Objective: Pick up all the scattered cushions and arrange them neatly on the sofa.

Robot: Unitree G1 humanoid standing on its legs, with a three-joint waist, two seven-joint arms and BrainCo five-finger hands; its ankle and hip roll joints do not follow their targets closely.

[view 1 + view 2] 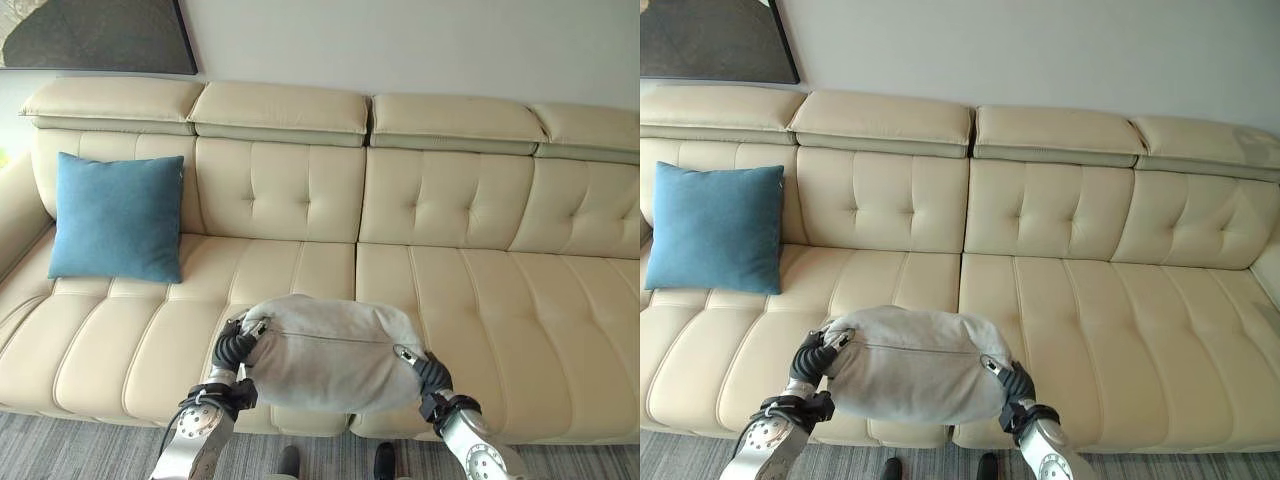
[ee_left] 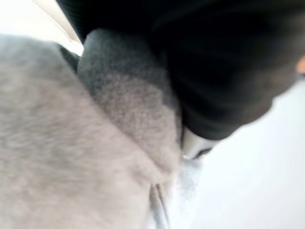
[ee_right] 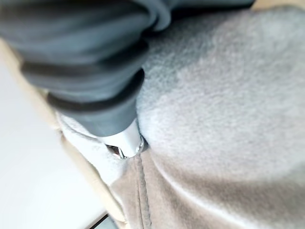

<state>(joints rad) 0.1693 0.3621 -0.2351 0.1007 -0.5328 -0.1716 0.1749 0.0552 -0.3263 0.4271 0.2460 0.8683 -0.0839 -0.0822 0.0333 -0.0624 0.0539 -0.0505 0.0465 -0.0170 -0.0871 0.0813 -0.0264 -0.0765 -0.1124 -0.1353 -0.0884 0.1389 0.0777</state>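
Cream leather sofa (image 1: 450,290) spans the frame, grey carpet (image 1: 60,445) in front, dark wall picture (image 1: 95,35) upper left. Blue cushion (image 1: 118,216) already upright vs the backrest at the sofa's left end.

Grey cushion (image 1: 330,350) is held betw both hands, over the seat's front edge near the sofa's middle; can't tell if it rests on the seat or hangs just above. Left hand (image 1: 232,345) is on the cushion's left end, right hand (image 1: 428,372) on its right end, dark covers pressed into the fabric. Fingers of both show only a metal tip each on the cushion's near face, incl. in the wrist views, so can't tell if they're curled or flat.

Step, as I judge it: placing grey cushion. To do it well: carry it fwd to the backrest, stand it upright on its edge like the blue one, prob just beside it or evenly spaced. Keep both ends level so it doesn't twist or flop, let go only once it leans on the backrest.
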